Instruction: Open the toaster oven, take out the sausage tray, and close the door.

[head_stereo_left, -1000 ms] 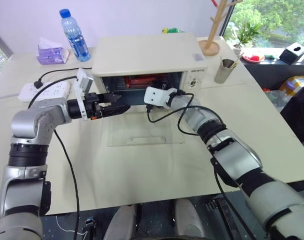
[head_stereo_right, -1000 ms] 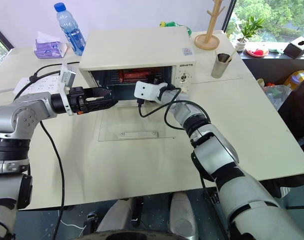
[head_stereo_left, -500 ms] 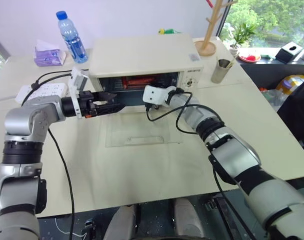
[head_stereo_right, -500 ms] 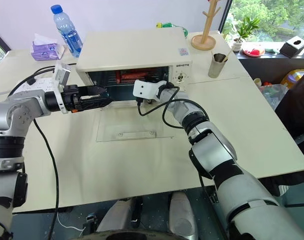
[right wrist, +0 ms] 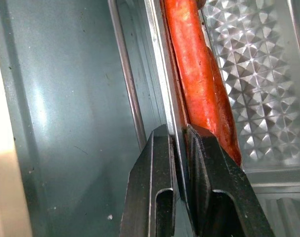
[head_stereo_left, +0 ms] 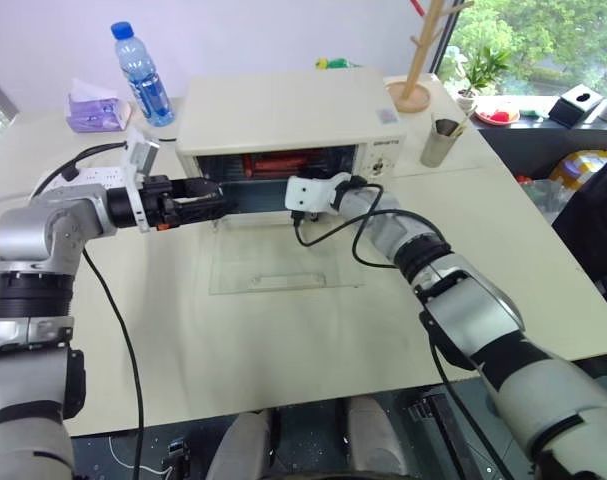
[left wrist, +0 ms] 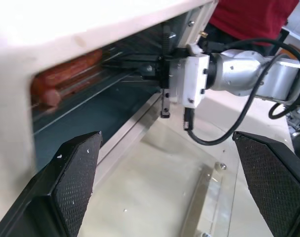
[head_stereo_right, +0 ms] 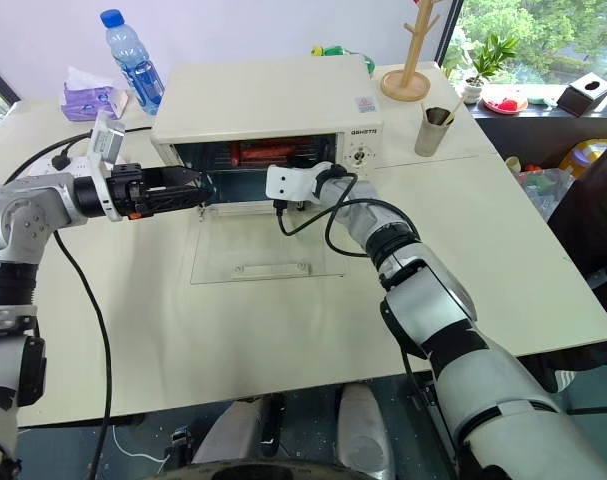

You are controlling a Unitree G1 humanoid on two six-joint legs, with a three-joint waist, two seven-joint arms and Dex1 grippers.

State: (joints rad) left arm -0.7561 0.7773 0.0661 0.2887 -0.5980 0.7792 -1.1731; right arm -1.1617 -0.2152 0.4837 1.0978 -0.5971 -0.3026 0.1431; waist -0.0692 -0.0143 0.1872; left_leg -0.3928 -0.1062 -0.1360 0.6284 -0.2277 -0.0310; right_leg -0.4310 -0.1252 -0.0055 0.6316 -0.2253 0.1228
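Inside the toaster oven (head_stereo_left: 288,115), I had the right gripper (right wrist: 181,148) clamped on the front rim of the sausage tray (right wrist: 248,64), one finger either side of the metal edge, red sausages (right wrist: 196,74) just behind it. I kept the left gripper (head_stereo_left: 211,192) spread wide beside the cavity's left end. I saw the door (head_stereo_left: 286,255) lying open, flat on the table (head_stereo_left: 283,330).

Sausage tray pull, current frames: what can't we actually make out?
- Sausage tray: far end cut off in the right wrist view; dim inside the toaster oven in the head views.
- Sausage count: they overlap, and the right claw, shut on the tray rim, covers part of them.
- Knob settings: too small in the head views.
- Door handle: faint through the flat glass.
- Left claw, open: bases cut off in the left wrist view.
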